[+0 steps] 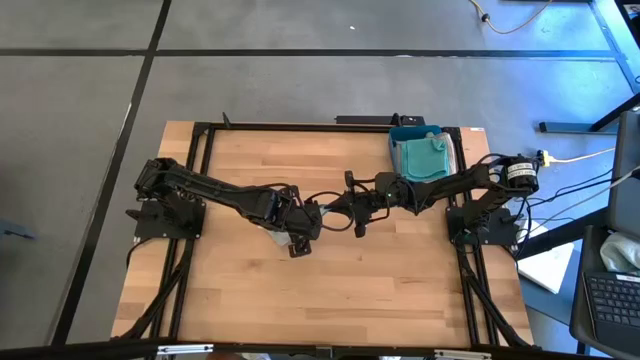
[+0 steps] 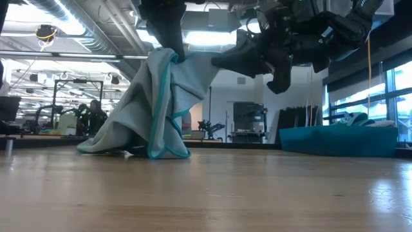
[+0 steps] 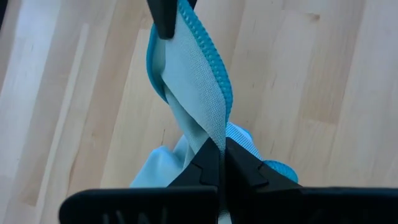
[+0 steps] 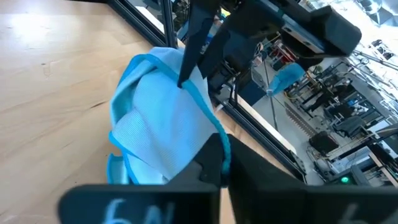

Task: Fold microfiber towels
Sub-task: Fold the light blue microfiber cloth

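Note:
A light grey microfiber towel point(image 2: 154, 109) with a teal sewn border hangs between my two grippers near the table's middle. Its lower part point(image 2: 138, 147) lies bunched on the wood. My left gripper point(image 3: 222, 149) is shut on it from above and shows in the high view point(image 1: 297, 238). My right gripper point(image 4: 222, 155) comes nearly level from the table's right side point(image 1: 320, 210) and is shut on the towel's border. The strip of cloth point(image 3: 193, 68) between the two grippers is twisted. My left gripper pinches the towel's teal-bordered edge point(image 3: 214, 134) between its two fingers, slanting down from above. The cloth hangs below the fingers with its lower folds on the table. My right gripper pinches the teal border point(image 4: 219, 134) between its two fingers, coming almost level from the table's right side. This part of the towel is held up off the table, and the cloth runs from here to the left gripper's fingers point(image 4: 186, 62).
A blue tray point(image 1: 400, 135) holding folded teal towels point(image 1: 422, 158) stands at the table's far right corner; the low view shows it too point(image 2: 335, 142). Black frame rails point(image 1: 200, 160) run along the table's sides. Bare wood lies toward the near edge.

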Robot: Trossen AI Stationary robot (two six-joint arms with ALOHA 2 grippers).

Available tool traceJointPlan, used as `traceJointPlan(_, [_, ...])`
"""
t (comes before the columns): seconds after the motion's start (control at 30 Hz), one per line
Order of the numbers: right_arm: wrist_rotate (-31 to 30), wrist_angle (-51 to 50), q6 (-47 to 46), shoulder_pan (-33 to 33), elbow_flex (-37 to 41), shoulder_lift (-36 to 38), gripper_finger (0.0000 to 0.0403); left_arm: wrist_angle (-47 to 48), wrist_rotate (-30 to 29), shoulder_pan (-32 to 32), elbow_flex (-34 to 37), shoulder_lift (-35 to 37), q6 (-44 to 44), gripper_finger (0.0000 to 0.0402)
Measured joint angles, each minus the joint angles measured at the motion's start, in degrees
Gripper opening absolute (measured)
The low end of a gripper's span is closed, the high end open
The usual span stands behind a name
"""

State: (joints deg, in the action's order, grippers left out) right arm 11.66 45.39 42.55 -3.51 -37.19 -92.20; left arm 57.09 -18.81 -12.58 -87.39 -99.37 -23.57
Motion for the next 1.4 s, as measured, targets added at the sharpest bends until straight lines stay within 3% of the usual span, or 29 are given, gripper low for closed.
traceJointPlan(0.27, [0.0, -0.2, 3.3, 0.0, -0.6, 1.1, 0.0005, 4.4, -0.6, 0.0, -0.1, 0.0, 0.1, 0.0007])
traceJointPlan(0.43, [-0.4, -2.3, 3.7, 0.0, -4.4, 3.3, 0.0004, 14.9, -3.0, -0.3, -0.1, 0.6, -0.4, 0.0032])
traceJointPlan(0.67, [-5.2, -22.1, 10.2, 0.3, -17.2, 3.9, 0.0003, 33.7, -7.6, -1.4, -1.7, 3.0, -9.3, 0.0062])
traceJointPlan(0.9, [-9.8, -34.5, 9.9, 0.5, -27.4, 3.9, 0.0002, 31.3, -12.5, -5.3, -2.0, 8.0, -16.9, 0.0061])
traceJointPlan(1.07, [-14.7, -36.1, 10.2, -0.1, -30.9, 3.8, 0.0003, 18.0, -17.0, -9.8, -1.3, 8.3, -15.8, 0.0064])
traceJointPlan(1.23, [-15.1, -41.4, 9.7, -0.4, -35.0, 3.8, 0.0004, 1.4, -20.8, -12.2, 6.3, 8.0, -12.1, 0.0081])
traceJointPlan(1.4, [-15.3, -48.0, 10.6, 0.2, -39.6, 3.7, 0.0005, 0.2, -25.8, -12.9, 13.9, 8.0, -16.7, 0.0103])
